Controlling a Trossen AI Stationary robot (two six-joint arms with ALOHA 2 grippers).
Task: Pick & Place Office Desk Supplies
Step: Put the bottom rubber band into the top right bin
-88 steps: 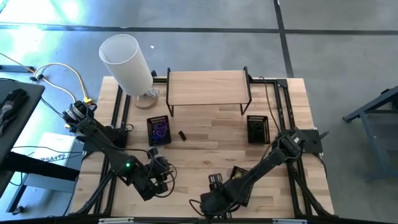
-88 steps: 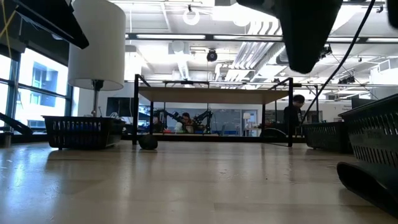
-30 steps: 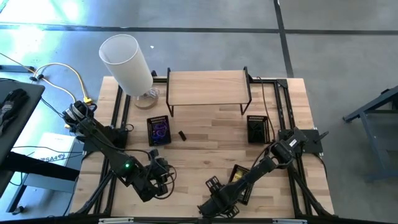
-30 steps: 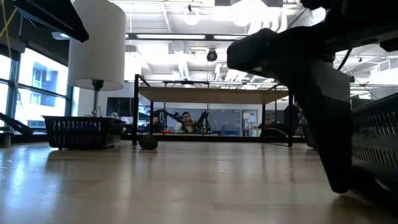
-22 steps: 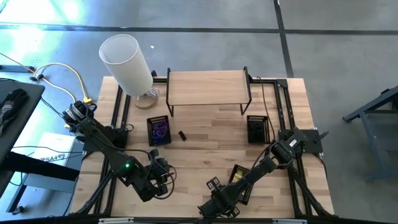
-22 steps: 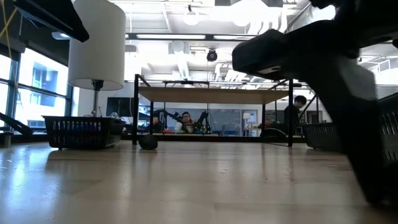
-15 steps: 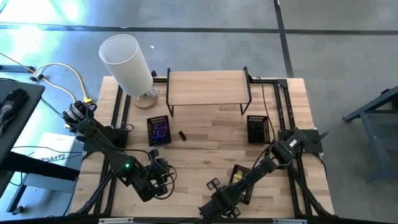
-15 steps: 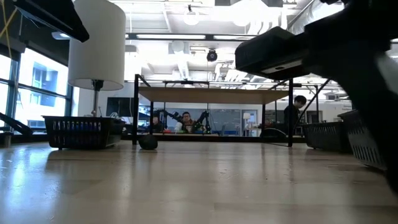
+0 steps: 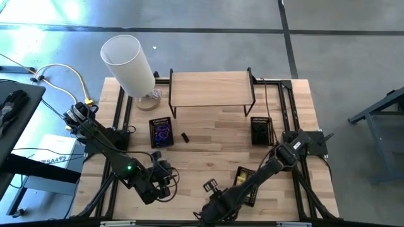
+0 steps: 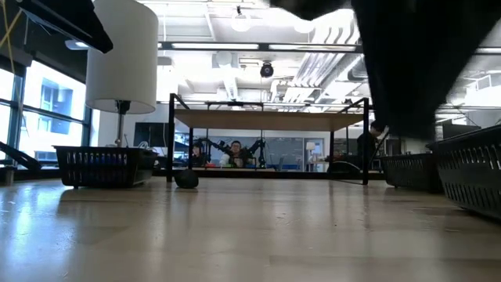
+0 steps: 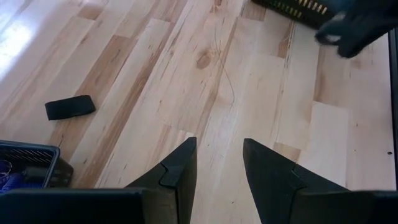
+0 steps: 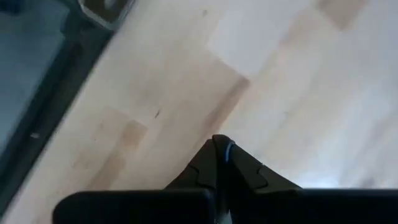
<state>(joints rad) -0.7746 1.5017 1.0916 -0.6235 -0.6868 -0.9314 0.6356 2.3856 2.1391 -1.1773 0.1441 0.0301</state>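
My right gripper (image 9: 208, 187) hangs above the table near its near edge, left of a black mesh tray (image 9: 247, 180) holding yellow pieces. Its fingers are shut, and a thin blue sliver (image 12: 229, 149) shows between the tips. In the low view it is a dark mass at the top (image 10: 407, 70). My left gripper (image 11: 217, 163) is open and empty above bare wood at the near left (image 9: 165, 180). A small black block (image 9: 185, 137) lies on the table mid-way; it also shows in the left wrist view (image 11: 70, 107). A tray of purple and blue bands (image 9: 161, 132) stands beside it. My right gripper pinches a small blue thing (image 12: 229, 149) between its fingertips. Only a thin edge of it shows, so I cannot tell which part it holds. The fingers are clear of the table.
A wooden shelf on black legs (image 9: 211, 88) stands at the far middle. A tall white cylinder lamp (image 9: 129, 63) is at the far left. A third black mesh tray (image 9: 261, 130) stands at the right. Bare wood lies between the two grippers.
My right gripper, whose fingers pointed down close to the tabletop beside the near tray, is still at about the same height and place. My left arm has kept still.
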